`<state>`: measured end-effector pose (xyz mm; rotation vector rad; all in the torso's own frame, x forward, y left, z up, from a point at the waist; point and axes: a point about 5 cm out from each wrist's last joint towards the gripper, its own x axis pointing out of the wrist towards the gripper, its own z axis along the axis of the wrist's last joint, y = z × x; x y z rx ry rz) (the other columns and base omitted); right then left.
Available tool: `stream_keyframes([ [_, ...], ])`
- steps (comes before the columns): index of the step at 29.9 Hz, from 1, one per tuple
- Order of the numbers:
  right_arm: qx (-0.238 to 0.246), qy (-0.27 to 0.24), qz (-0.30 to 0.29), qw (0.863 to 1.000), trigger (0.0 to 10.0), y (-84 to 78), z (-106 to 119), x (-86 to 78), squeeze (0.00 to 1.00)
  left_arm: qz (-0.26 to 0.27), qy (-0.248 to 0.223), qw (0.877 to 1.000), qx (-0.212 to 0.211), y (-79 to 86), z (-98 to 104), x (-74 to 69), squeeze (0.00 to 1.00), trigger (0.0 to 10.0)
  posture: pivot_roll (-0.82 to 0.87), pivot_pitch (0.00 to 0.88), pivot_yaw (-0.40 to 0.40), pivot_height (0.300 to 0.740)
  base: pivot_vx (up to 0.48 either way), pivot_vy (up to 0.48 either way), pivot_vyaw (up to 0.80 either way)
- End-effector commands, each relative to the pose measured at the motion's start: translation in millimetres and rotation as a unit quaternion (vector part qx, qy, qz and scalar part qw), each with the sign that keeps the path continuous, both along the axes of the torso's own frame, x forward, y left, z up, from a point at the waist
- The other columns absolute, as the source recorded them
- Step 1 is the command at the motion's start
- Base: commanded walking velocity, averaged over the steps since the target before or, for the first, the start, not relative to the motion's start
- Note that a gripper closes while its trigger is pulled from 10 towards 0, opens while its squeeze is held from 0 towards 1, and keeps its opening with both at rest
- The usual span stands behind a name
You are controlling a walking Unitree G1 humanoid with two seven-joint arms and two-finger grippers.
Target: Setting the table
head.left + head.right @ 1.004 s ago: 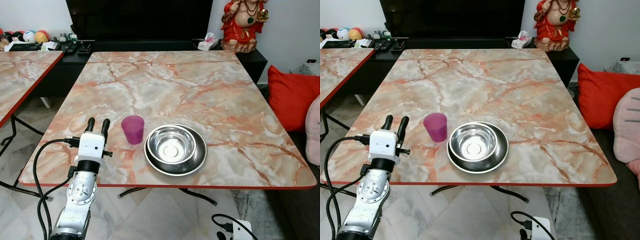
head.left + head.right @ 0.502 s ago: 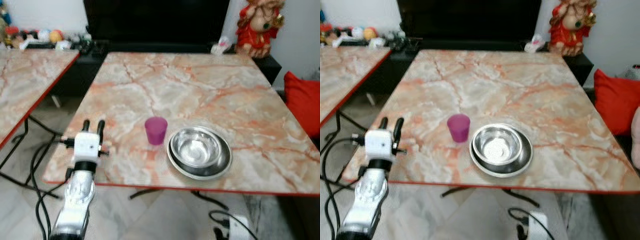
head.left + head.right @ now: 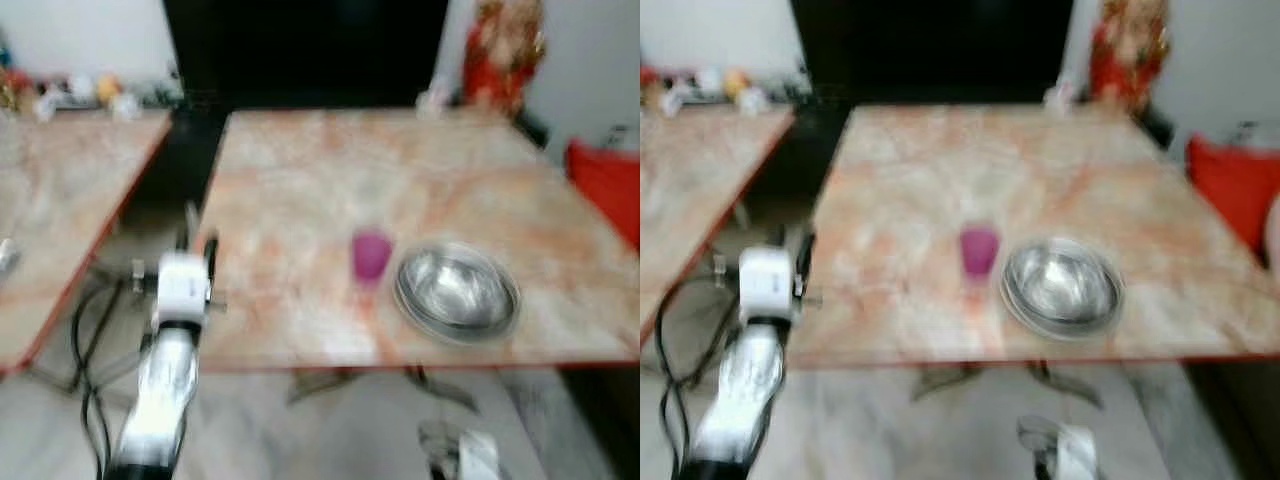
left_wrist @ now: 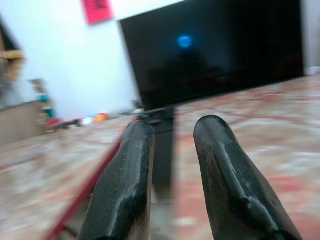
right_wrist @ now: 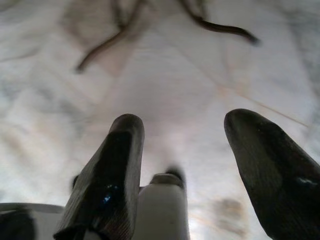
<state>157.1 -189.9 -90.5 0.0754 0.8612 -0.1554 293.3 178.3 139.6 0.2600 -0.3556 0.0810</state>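
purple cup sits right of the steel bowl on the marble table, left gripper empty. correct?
Not quite: the purple cup sits to the left of the steel bowl, as the left eye view shows. Both are on the marble table, and the left gripper is empty.

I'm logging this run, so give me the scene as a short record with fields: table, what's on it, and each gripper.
table: marble-pattern top, red edge
cup: purple cup, upright, just left of the bowl
bowl: steel bowl near the front edge
left gripper: raised by the table's left edge, fingers slightly apart, empty
right gripper: hanging over the floor, open
image: blurred
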Motion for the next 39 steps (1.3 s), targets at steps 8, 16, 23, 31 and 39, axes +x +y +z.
stream_keyframes([
  [8,-0.006,0.0,-0.001,1.0,10.0,-6.0,1.5,2.2,0.0,-0.005,-0.003,1.0,-0.002,-3.2,2.9,0.9,0.0,10.0,-0.01,0.0,0.022,0.74,0.0,0.48,0.32],
  [16,-0.01,0.003,0.008,1.0,10.0,-4.9,1.4,2.9,0.0,0.004,0.001,1.0,-0.013,0.0,2.7,2.7,0.0,10.0,-0.01,0.0,0.021,0.74,0.0,0.48,0.0],
  [23,-0.009,-0.001,0.015,1.0,10.0,-1.9,2.1,5.2,0.0,0.003,0.0,1.0,-0.016,-1.1,3.1,3.1,0.0,10.0,-0.01,0.0,0.019,0.74,0.0,0.48,0.29],
  [31,-0.01,-0.001,0.016,1.0,10.0,-1.9,2.1,5.2,0.0,0.001,-0.001,1.0,-0.015,-2.3,3.9,3.2,0.0,10.0,-0.01,0.0,0.02,0.74,0.0,0.442,0.66],
  [39,-0.006,0.0,0.017,1.0,10.0,-1.4,2.1,5.5,0.0,-0.002,-0.007,1.0,-0.015,-3.9,5.8,3.9,0.0,10.0,0.0,0.001,0.02,0.74,0.0,0.156,0.72],
])
